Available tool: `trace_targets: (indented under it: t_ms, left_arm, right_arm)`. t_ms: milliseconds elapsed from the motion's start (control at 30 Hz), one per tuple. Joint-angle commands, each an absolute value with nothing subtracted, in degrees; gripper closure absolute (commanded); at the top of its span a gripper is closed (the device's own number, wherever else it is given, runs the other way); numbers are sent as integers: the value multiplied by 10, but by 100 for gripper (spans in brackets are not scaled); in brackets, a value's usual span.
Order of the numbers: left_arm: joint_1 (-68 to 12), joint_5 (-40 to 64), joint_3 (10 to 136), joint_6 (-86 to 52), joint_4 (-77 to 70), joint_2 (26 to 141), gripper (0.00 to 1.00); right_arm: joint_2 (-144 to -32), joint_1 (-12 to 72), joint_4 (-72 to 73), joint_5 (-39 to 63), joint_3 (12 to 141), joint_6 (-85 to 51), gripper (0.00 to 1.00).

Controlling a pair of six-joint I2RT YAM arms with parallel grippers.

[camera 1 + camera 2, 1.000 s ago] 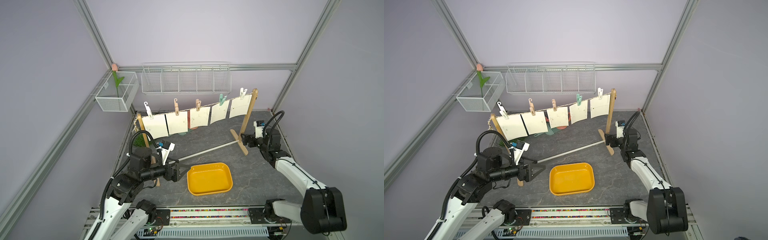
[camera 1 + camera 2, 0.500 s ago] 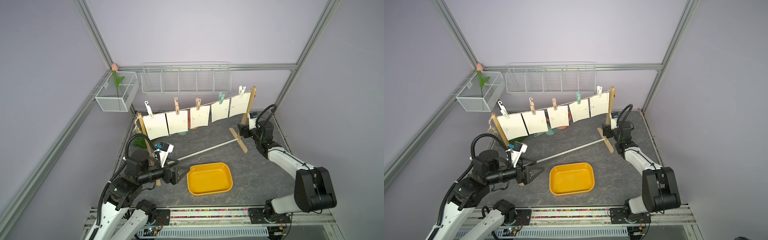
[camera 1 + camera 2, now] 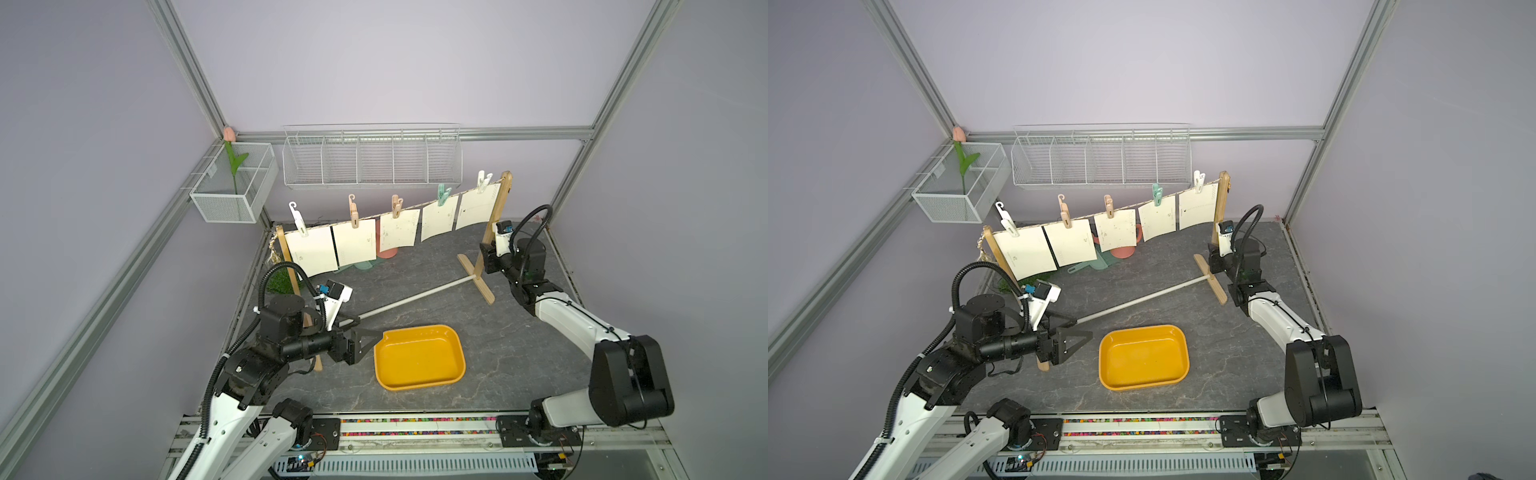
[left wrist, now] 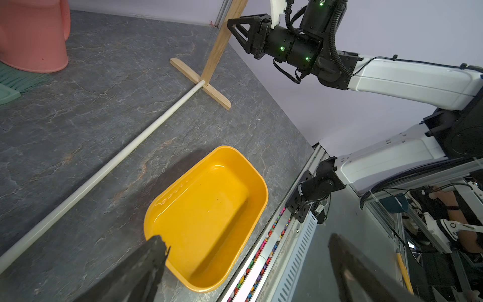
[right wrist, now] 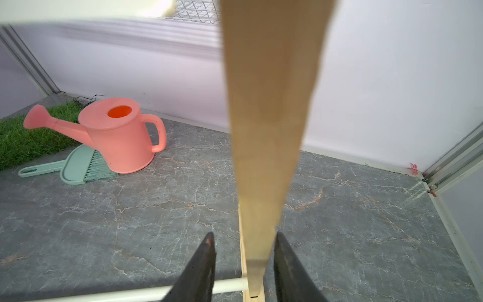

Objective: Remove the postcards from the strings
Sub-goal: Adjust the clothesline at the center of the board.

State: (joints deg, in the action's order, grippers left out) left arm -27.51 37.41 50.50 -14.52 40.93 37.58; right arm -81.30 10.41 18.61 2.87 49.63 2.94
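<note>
Far right: right gripper (image 5: 244, 236) straddling light wooden frame post (image 5: 269, 104), clamping unclear. Near left: left gripper (image 4: 247, 238) hovering spread wide beside yellow plastic tray (image 3: 417, 329).

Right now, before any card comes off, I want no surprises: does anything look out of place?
One thing: the right gripper straddles the frame's wooden post low down, not one of the five postcards, which all hang pegged, none fallen.
</note>
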Motion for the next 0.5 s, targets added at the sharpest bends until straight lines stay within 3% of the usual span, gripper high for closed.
trace_targets:
  t_ms: [0, 167, 267, 300, 467]
  left_arm:
    - [-279, 389, 504, -128, 399, 373, 1]
    - [-279, 401, 506, -124, 393, 365, 1]
    - [-279, 407, 507, -117, 394, 360, 1]
    - [-280, 408, 509, -114, 397, 359, 1]
    - [-280, 410, 511, -111, 402, 357, 1]
  right_arm:
    - [-776, 109, 167, 20, 475, 30, 67]
    - [-732, 112, 133, -1, 448, 24, 77]
    - [-702, 113, 134, -3, 426, 23, 77]
    - [-696, 113, 136, 2, 421, 28, 73]
    - [-706, 113, 147, 24, 432, 48, 36]
